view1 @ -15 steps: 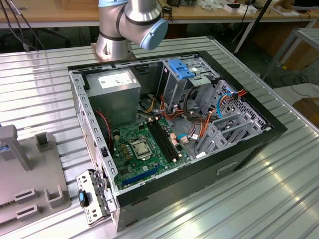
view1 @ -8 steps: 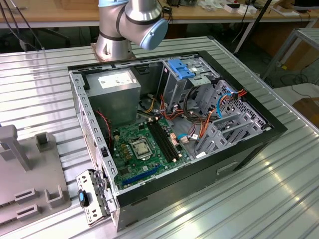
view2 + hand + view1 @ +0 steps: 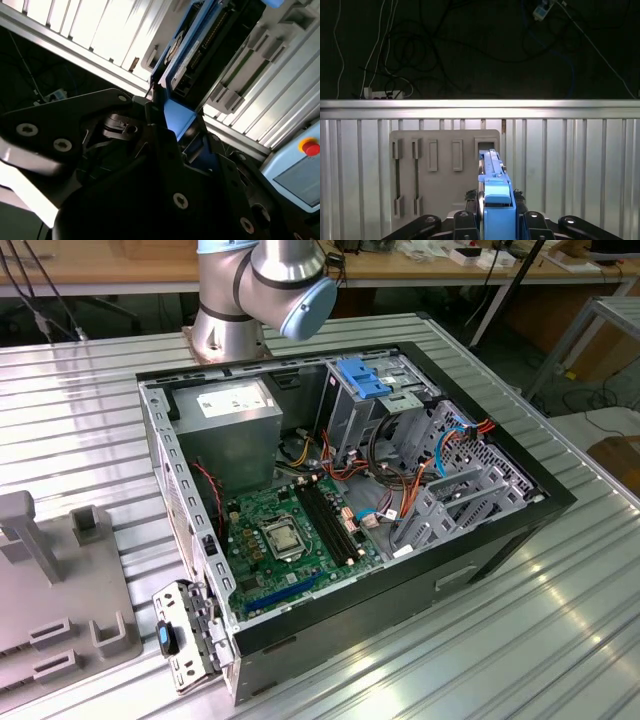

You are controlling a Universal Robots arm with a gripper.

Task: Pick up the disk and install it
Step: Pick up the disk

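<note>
Clearly the claw (image 3: 496, 197) grips the disk (image 3: 491, 165) in both wrist views, the exterior view showing the computer case (image 3: 350, 630).

A robotics lab or workshop: a robot arm's base (image 3: 225, 325) stands on a ribbed metal table (image 3: 560, 640), with cluttered wooden benches (image 3: 120, 270) along the exterior view's top edge.

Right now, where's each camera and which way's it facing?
Exterior view: off the arm, looking down into the open black computer case; the arm's grey joint shows.
First wrist view: at the wrist, looking along the hand, shut on the dark grey disk with blue rails, towards the grey slotted tray.
Second wrist view: at the wrist, obliquely past the hand onto that disk.
Shared: both wrist views show hand, disk, tray.
</note>
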